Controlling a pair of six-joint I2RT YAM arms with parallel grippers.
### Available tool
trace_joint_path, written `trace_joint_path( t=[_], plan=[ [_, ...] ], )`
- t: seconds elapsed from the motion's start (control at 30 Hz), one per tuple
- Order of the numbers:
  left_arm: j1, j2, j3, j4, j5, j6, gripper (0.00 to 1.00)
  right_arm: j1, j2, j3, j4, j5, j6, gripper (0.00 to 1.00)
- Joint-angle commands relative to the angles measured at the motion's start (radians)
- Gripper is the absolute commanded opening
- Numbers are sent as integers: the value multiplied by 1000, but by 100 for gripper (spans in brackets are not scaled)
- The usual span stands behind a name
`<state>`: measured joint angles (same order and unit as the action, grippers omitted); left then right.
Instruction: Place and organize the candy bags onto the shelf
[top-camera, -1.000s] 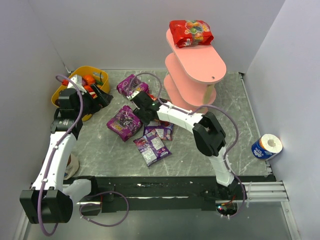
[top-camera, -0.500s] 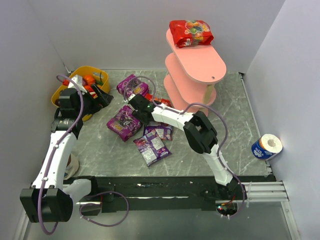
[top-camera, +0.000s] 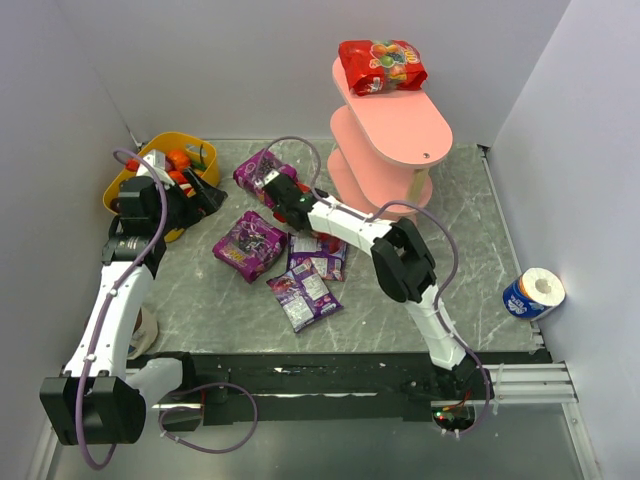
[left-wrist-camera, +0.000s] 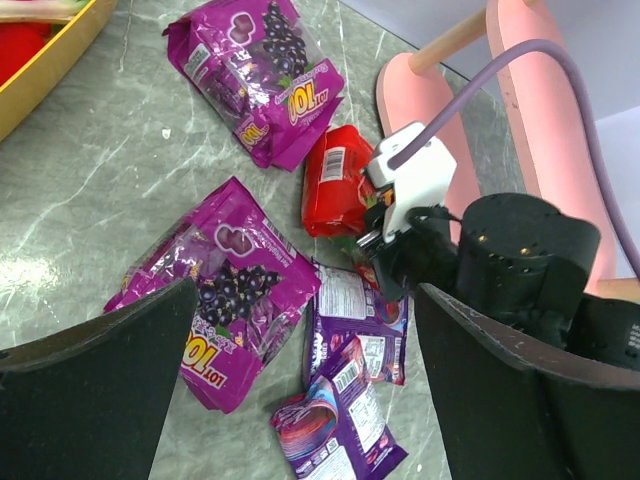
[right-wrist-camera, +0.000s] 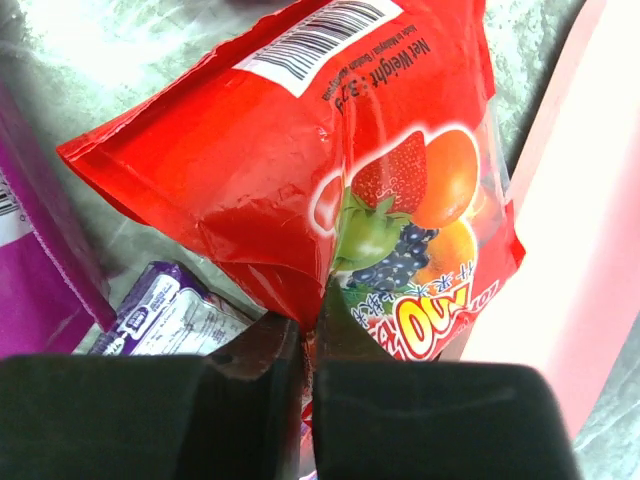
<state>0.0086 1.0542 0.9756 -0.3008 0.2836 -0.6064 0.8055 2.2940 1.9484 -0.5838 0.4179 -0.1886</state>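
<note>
Pinching the red bag (right-wrist-camera: 300, 170) by a crease near its printed end, with right gripper (right-wrist-camera: 308, 320) closed down to a sliver on the plastic. Lying on the table beside the foot of the shelf (top-camera: 400, 130), between it and the rear purple bag (left-wrist-camera: 255, 75); cannot tell whether lifted off the surface yet. Seen from the left wrist as gripped at the edge nearest the 2 small purple packets (left-wrist-camera: 355, 330).

Judged as a grasp just made: reads as pick still under way. Already 1 red bag (top-camera: 382, 65) on the top board; lower 2 boards look bare. Leaves 4 purple bags on the table, none touched now.

Compared with 1.0 s ago: right gripper (top-camera: 288, 200) shifted back and slightly left, off the middle of the purple cluster and toward the rear bag; elbow drawn in leftward too. Purple bags unmoved, top red bag unmoved.

Left gripper (left-wrist-camera: 305, 300) spread wide and empty, parked by the yellow basket (top-camera: 120, 185), same pose as before.
</note>
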Motion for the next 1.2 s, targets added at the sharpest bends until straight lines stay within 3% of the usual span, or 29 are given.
trace_joint_path(
  t=[0.0,0.2,0.5,0.8,0.93,1.17],
  plan=[
    [-1,-6,14,15,25,-9,96,-6,-86,3,-20,-33,69,0],
    [-1,1,-3,14,23,-6,96,-5,-208,18,-126,-178,184,0],
    [-1,10,-31,14,19,-7,96,0,-392,15,-232,-543,415,0],
    [-1,23,-87,-1,22,-18,96,-2,-418,-109,-189,-946,593,1],
    [-1,26,-107,-14,16,-12,96,-2,-400,-183,-98,-1105,659,9],
    [-1,29,-144,-6,38,-21,96,-51,-321,-177,-140,-987,667,14]
  ],
)
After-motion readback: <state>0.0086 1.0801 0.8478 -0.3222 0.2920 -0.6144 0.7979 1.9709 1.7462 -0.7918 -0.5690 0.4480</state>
